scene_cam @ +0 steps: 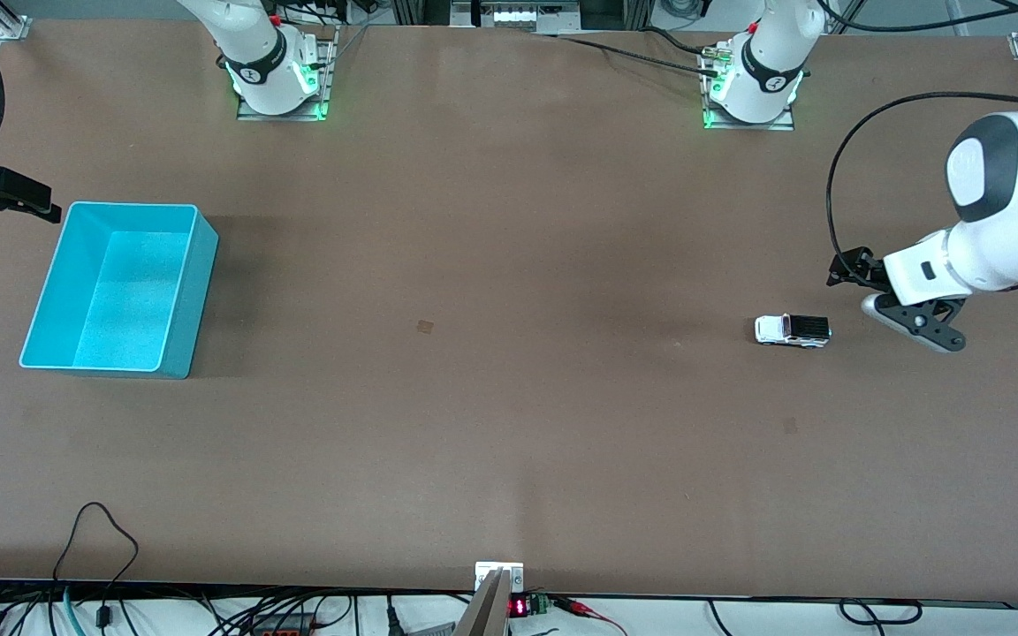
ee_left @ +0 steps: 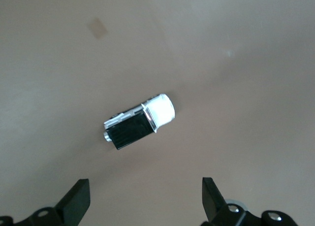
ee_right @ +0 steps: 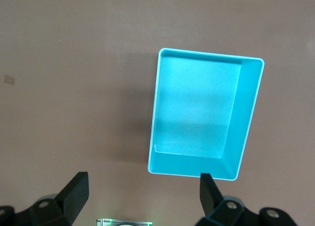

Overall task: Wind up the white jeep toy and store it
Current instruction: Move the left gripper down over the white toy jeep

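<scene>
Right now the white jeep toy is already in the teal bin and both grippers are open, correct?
Not quite. The white jeep toy sits on the table beside the left gripper, as the front view shows; the teal bin holds nothing. Both the left and right gripper are open.

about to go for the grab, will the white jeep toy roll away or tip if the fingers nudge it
The white jeep toy sits upright on its wheels on the bare table, so a lengthwise nudge would probably roll it. Its low, boxy body looks unlikely to tip, and rigid enough to pinch.
</scene>
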### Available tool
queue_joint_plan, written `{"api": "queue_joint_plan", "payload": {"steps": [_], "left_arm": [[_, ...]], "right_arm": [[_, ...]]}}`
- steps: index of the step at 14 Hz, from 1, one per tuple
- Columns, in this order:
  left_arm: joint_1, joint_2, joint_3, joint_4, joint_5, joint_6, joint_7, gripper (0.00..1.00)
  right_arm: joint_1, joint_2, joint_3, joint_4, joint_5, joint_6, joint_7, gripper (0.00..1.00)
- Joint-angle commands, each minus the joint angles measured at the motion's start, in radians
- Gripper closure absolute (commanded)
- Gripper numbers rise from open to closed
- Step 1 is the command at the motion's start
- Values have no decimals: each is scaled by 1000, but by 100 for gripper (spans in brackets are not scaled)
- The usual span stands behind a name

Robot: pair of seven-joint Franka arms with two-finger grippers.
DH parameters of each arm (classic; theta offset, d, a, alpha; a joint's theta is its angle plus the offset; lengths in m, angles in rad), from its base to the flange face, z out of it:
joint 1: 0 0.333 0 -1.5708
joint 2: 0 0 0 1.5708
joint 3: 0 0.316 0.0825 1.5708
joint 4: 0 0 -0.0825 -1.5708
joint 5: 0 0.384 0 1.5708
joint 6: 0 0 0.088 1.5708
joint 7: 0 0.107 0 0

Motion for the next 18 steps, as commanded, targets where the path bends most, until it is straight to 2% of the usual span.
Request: {"api": "queue_joint_plan", "payload": {"steps": [1, 3, 6, 9, 15, 18], "left_arm": [[17, 41, -15, -19, 25, 14, 180, 0], [26, 83, -14, -20, 25, 21, 314, 0], [28, 116, -15, -48, 71, 125, 508, 0], [26, 168, -21, -50, 137, 149, 584, 0], [25, 173, -54, -134, 175, 354, 759, 0], [26, 173, -84, -166, 307, 435, 770, 0]], "right_arm": [[-10, -7, 5, -6, -3, 3, -20, 0], [-10, -7, 5, -6, -2, 1, -20, 0], [-10, -7, 5, -6, -2, 3, -20, 0], [-9, -7, 5, -6, -2, 3, -19, 0], [-9, -7, 5, -6, 0, 3, -19, 0], [-9, -7, 6, -6, 0, 3, -19, 0]]}}
